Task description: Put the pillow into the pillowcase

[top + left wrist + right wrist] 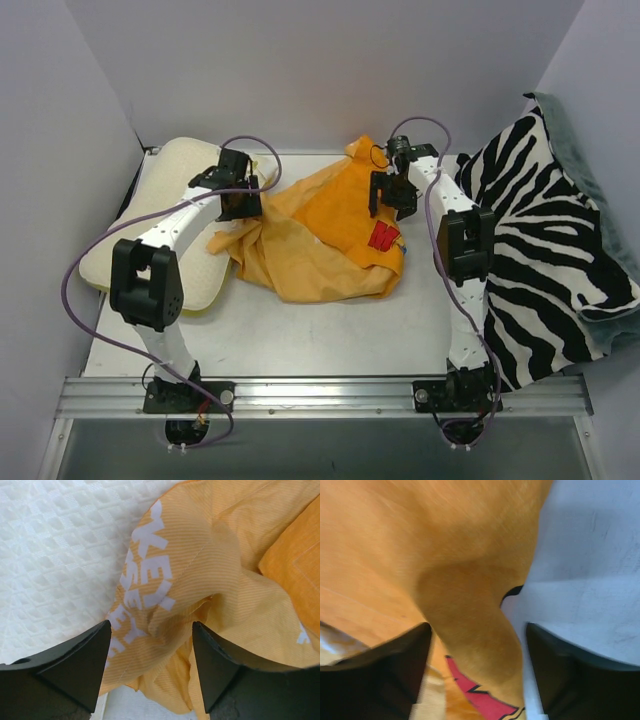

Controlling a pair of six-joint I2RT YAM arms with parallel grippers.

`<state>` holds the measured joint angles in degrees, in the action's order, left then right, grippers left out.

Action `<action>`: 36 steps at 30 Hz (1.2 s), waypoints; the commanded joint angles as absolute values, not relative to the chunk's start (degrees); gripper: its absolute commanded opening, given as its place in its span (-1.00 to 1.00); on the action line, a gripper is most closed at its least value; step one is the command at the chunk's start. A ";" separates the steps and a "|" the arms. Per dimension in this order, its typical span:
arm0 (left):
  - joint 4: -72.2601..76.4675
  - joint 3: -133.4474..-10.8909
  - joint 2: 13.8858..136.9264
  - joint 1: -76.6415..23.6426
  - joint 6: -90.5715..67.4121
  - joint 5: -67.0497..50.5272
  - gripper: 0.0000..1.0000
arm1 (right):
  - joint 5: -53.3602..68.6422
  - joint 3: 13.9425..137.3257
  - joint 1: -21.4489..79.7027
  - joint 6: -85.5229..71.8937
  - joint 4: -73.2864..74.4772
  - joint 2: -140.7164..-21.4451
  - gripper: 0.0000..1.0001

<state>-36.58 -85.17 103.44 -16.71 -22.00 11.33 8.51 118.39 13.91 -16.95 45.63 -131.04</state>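
Left wrist: "KEY" on pillowcase (215, 555)

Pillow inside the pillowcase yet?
No, the pillow lies bare to the left of the crumpled pillowcase.

1. The pillow (175, 165) is cream-white cloth with a raised waffle weave, bumpy and matt.
2. The pillowcase (320, 240) is thin orange woven cloth. It is finely ribbed, matt and crumpled, with flat printed lettering.
3. The zebra-striped cloth (545, 270) looks soft and plush, with a fuzzy grey-green backing at its edge.
4. The worktop (320, 335) is smooth and matt white, with faint scuffs.
5. The rail (320, 395) along its near edge is bare metal with a dull sheen.
6. The left pincer (151, 625) and right pincer (477, 627) have matt black plastic fingers (75, 670).
7. The left arm (185, 225) and right arm (450, 200) have smooth white and black plastic shells.
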 commanded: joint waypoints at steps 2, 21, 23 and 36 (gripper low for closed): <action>-39.02 -85.61 108.09 -16.43 -20.57 11.25 0.40 | 8.17 112.62 13.97 -17.75 50.11 -128.07 0.00; -34.64 -94.30 96.14 -16.00 -17.04 6.78 -1.00 | -5.80 75.23 5.39 -26.63 41.76 -82.69 -1.00; -31.39 -98.51 101.48 -16.08 -17.93 6.33 -1.00 | -6.41 77.42 3.52 -26.63 38.00 -84.72 -1.00; -32.97 -97.86 104.53 -21.26 -12.67 6.86 0.45 | -9.67 82.89 0.18 -26.37 37.62 -96.41 -1.00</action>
